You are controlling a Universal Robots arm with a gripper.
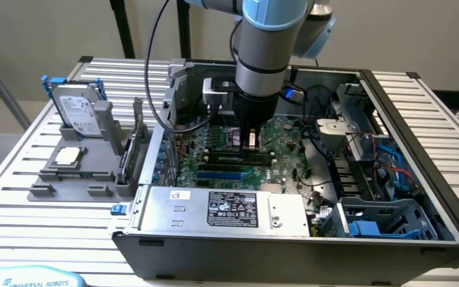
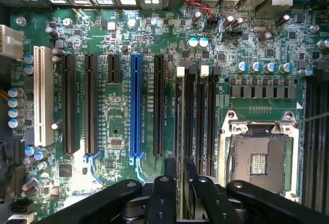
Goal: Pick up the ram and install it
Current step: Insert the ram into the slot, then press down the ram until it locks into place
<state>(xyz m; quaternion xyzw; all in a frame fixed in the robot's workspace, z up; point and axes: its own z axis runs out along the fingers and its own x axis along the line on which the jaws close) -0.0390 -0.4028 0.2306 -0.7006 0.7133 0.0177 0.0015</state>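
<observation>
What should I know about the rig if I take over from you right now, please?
Gripper: low over the motherboard, straddling the ram. I cannot tell whether it is clamped on it or has let go.
Ram: standing on edge in the memory slot furthest from the empty processor socket.
Done: the ram has been picked up and brought into the slot.
Left: full seating is not confirmed. I cannot tell from here whether the slot's end latches are closed, so treat the install as unfinished.
</observation>
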